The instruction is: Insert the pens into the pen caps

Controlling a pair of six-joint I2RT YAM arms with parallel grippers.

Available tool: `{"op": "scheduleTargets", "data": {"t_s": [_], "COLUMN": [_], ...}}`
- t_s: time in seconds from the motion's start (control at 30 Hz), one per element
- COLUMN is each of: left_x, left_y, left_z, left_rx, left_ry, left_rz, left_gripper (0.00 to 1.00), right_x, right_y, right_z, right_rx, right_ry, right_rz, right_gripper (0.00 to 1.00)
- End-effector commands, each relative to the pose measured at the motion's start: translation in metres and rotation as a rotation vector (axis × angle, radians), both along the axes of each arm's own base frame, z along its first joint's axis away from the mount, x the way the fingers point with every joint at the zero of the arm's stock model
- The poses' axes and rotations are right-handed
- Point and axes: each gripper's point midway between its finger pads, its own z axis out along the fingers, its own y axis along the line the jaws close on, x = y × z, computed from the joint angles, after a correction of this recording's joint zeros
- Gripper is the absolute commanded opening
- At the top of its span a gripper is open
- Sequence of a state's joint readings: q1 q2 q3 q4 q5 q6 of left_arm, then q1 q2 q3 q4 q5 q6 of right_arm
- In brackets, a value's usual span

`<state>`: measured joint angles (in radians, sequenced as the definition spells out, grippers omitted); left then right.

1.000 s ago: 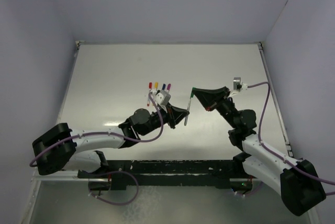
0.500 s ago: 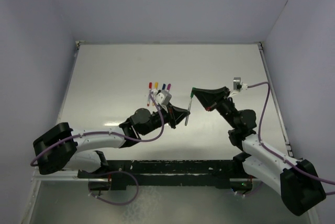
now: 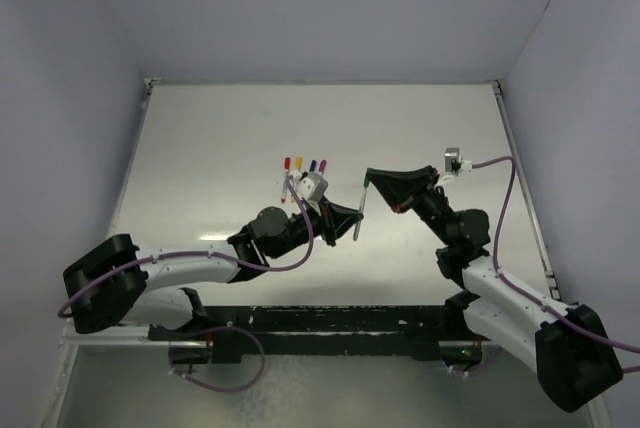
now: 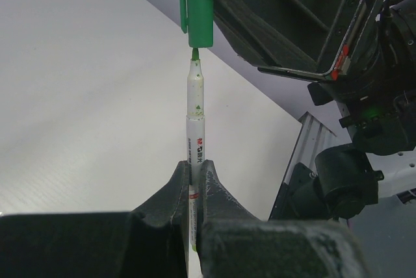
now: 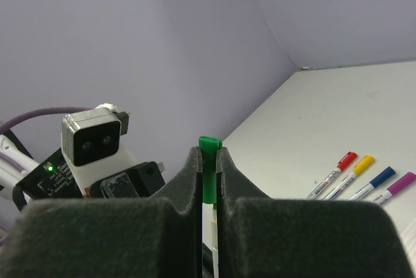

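Clamps tight, with the left claw (image 4: 194,169), on the lower barrel of a thin, pale grey-white marker pen (image 4: 195,106), smudged green toward its nib and raised clear of the bench. Pinches, in the equally closed right claw (image 5: 208,156), a stubby green plastic cap (image 4: 195,5), open end turned toward the pen. Holds the green nib right at the cap's mouth, barrel and cap in one line; impossible to tell whether nib and cap touch. Hangs both in mid-air over the middle of the pale, matte white bench (image 3: 220,138), the two black claws facing each other from opposite sides. Shares the bench with four more white capped pens (image 5: 364,177), lying flat just beyond the left arm's wrist, side by side and nearly parallel, with caps of red, yellow, blue and purple, in that order left to right from overhead. Shows, past the right claw, the left arm's grey wrist camera (image 5: 91,136) with a small green light. Trails a purple cable (image 3: 510,198) along each white arm, inside plain lilac walls (image 3: 330,8).
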<state>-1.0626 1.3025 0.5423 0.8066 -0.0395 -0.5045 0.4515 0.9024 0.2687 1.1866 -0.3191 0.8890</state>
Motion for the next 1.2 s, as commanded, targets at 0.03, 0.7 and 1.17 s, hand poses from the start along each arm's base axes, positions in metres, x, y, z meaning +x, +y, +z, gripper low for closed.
{"op": "scheduleTargets", "data": {"t_s": [0.03,0.7,1.17], "left_x": [-0.003,0.012,0.027], "left_y": [0.002,0.004,0.015], "left_z": [0.039,0.046,0.095], "left_rx": [-0.102,-0.122,-0.173], "left_ry": [-0.056,-0.082,-0.198], "left_rz": [-0.005,0.064,0.105], "left_gripper": [0.0,0.0,0.0], "right_x": [-0.007,-0.015,-0.012], "right_y": [0.002,0.024,0.024], "right_z": [0.012,-0.006,-0.056], "right_rx": [-0.005,-0.062,-0.246], "right_ry": [-0.074,-0.008,0.151], "right_rz": [0.019,0.1,0.031], "right_gripper": [0.0,0.0,0.0]}}
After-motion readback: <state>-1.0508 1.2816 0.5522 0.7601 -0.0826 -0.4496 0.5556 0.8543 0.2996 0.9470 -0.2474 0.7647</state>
